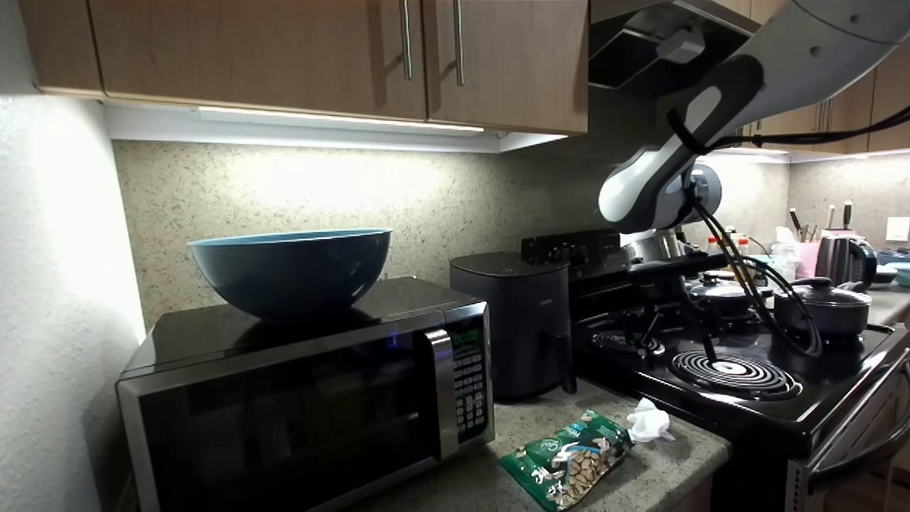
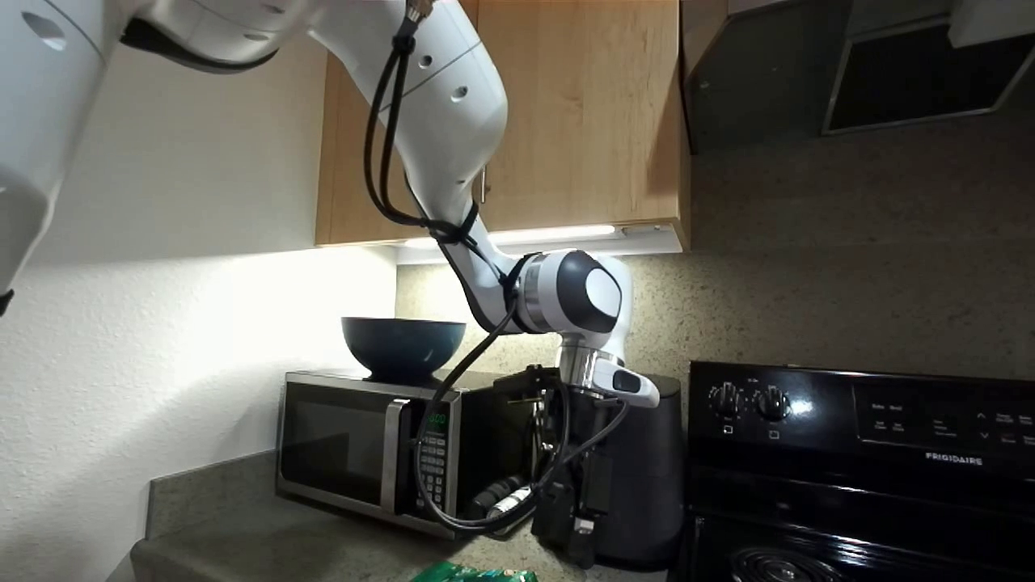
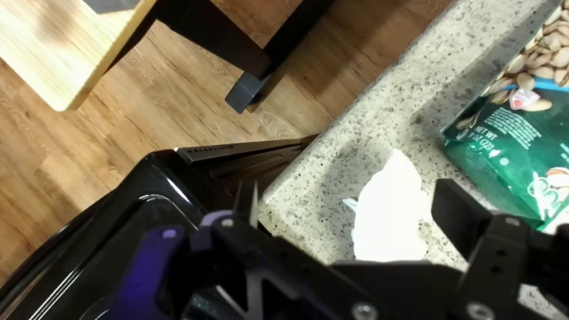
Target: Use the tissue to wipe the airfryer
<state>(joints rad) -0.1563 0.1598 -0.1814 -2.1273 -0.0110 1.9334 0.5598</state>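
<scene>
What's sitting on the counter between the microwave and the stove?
The airfryer stands at the back; the green nut packet and the white tissue lie nearer the front. An exterior view shows all three.

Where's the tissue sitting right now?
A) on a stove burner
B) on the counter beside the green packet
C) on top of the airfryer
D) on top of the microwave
B: in an exterior view the tissue lies beside the green packet, and the wrist view shows the speckled counter around it.
</scene>
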